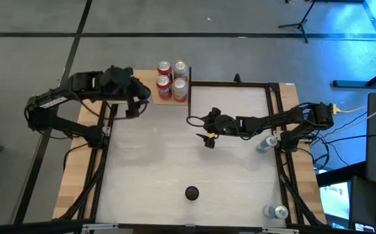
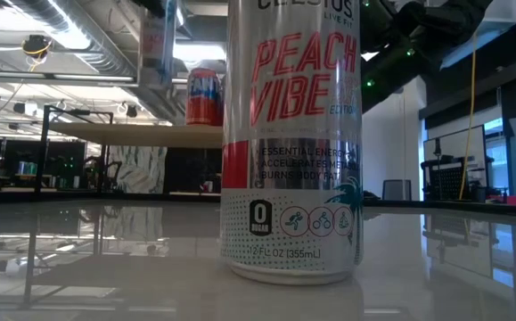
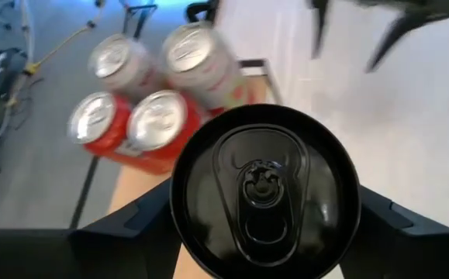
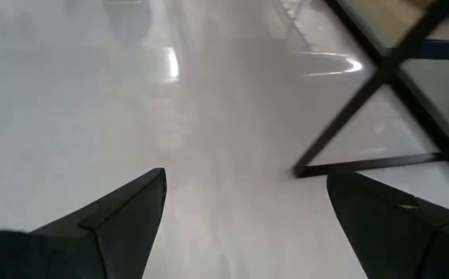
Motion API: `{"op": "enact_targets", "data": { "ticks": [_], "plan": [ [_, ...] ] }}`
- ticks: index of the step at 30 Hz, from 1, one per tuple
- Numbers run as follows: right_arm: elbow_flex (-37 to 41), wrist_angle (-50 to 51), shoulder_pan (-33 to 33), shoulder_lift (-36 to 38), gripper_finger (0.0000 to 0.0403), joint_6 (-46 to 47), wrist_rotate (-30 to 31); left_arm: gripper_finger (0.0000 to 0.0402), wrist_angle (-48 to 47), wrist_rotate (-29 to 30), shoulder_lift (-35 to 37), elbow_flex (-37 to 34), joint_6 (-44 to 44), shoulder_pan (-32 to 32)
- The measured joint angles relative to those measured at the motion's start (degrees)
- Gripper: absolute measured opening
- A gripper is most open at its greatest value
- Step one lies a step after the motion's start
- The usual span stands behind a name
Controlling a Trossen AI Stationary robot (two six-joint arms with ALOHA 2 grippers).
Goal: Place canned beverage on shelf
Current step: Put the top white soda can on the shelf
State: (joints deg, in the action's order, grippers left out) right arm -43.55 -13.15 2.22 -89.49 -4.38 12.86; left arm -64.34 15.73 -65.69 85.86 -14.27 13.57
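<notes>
Already four cans (image 1: 172,80) are standing together on the shelf (image 1: 150,79) at the bench's (image 1: 149,162) far left corner. Beside them the left pincer (image 1: 136,99) is gripping a black-topped can (image 3: 264,190). Another dark-topped can (image 1: 191,192) is sitting near the front edge. The right pincer (image 1: 208,136) is hovering open mid-bench.

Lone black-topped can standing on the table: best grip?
Grip the can mid-body across its round wall, coming in level from the side. It stands upright with bare table around it. The right gripper, open, is the free one; the left gripper holds another can.
</notes>
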Motion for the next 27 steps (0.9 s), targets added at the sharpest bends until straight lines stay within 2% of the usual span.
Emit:
{"op": "enact_targets", "data": {
  "ticks": [4, 7, 12, 20, 27],
  "plan": [
    [0.0, 0.3, 0.0, 0.0, 0.0356, 0.4, -4.8, 0.0244, 1.7, -1.8, 0.0, 0.0, -4.1, 6.5],
    [0.0, 1.8, 0.0, 0.0, 0.0356, 2.0, -6.1, 0.0244, 3.3, -3.9, -0.3, 0.0, -6.1, 12.0],
    [0.0, 3.2, -0.1, -0.2, 0.0356, 5.7, -6.1, 0.0244, 6.0, -13.9, -1.2, 0.1, -11.1, 22.0],
    [0.0, 3.3, -3.4, -0.6, 0.0356, 7.1, -5.6, 0.0244, 7.6, -24.5, -6.4, 0.1, -17.8, 36.0],
    [0.0, 2.8, -3.8, -0.6, 0.0356, 8.9, -4.5, 0.0244, 8.7, -33.8, -13.5, 0.0, -21.8, 42.7]
  ]
}}
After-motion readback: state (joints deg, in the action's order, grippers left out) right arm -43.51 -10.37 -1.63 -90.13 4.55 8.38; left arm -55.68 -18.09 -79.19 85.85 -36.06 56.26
